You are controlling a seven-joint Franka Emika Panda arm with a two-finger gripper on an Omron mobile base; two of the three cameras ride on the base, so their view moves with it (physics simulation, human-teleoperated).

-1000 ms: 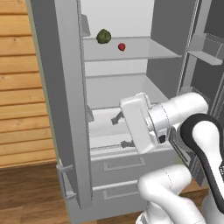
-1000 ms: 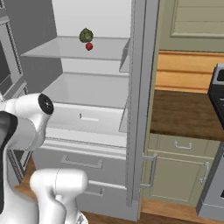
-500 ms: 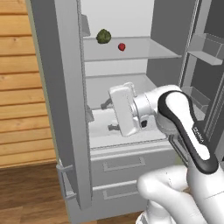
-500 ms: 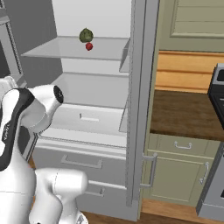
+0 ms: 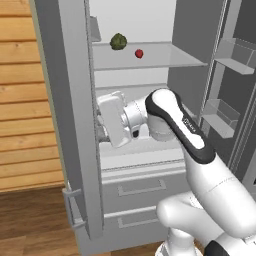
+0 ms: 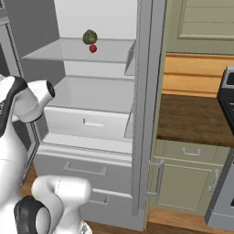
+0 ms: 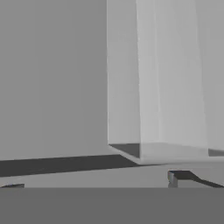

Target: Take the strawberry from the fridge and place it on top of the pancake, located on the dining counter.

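Reaching into the open fridge [image 5: 75, 125] goes the gripper [image 5: 104, 131], jaws spread wide and holding nothing, low at the fridge's left door. Up on the fridge's upper shelf [image 5: 160, 57], well above, sits the strawberry [image 5: 139, 53] just beside a dark green lumpy ball [image 5: 118, 41].
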